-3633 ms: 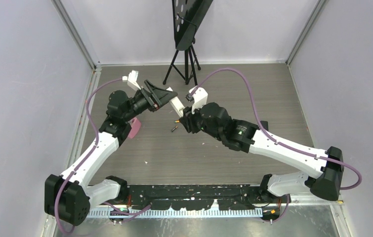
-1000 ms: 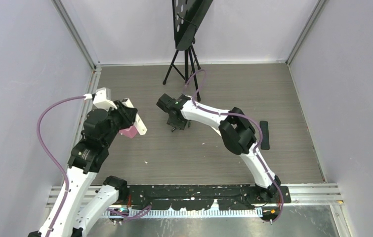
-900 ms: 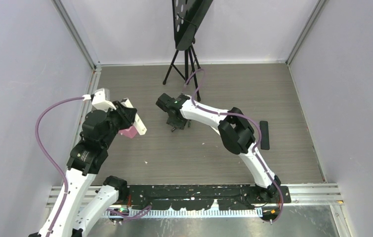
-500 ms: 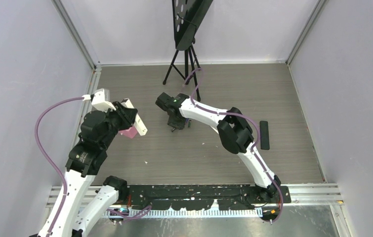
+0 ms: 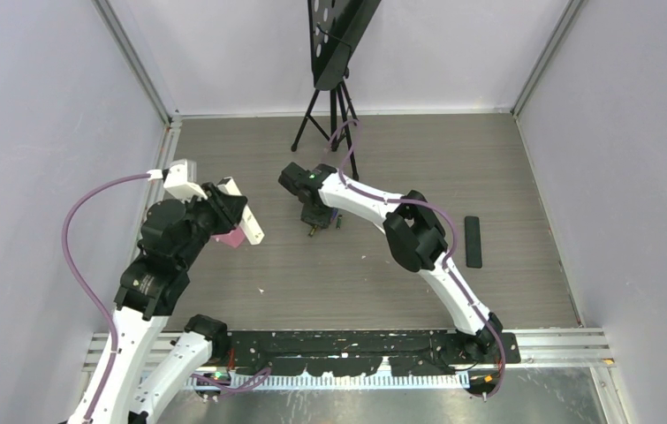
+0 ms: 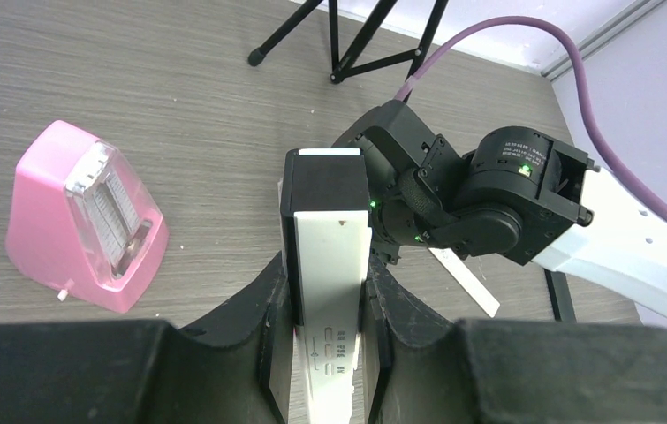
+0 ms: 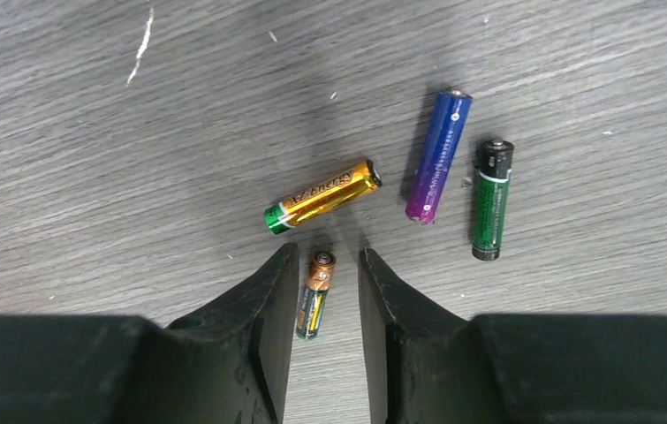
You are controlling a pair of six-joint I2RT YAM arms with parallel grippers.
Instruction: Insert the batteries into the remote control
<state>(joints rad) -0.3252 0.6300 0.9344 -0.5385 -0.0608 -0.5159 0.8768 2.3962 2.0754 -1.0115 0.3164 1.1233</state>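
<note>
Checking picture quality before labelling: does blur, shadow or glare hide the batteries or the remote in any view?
Right wrist: batteries crisp, a soft shadow on the table around them, a mild glint on the orange one. Left wrist: remote sharp; left gripper a dark mass with little detail. Top view: evenly lit, no glare, but batteries mere specks by the right gripper.

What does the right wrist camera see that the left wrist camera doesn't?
Only the right wrist camera shows four batteries lying on the table: a gold battery, a purple battery, a dark battery, and a reddish-brown battery between the fingers of the open right pincer. Only the left wrist camera shows the left pincer gripping a white remote, a pink box and black tripod legs. Both show the grey wooden table.
</note>
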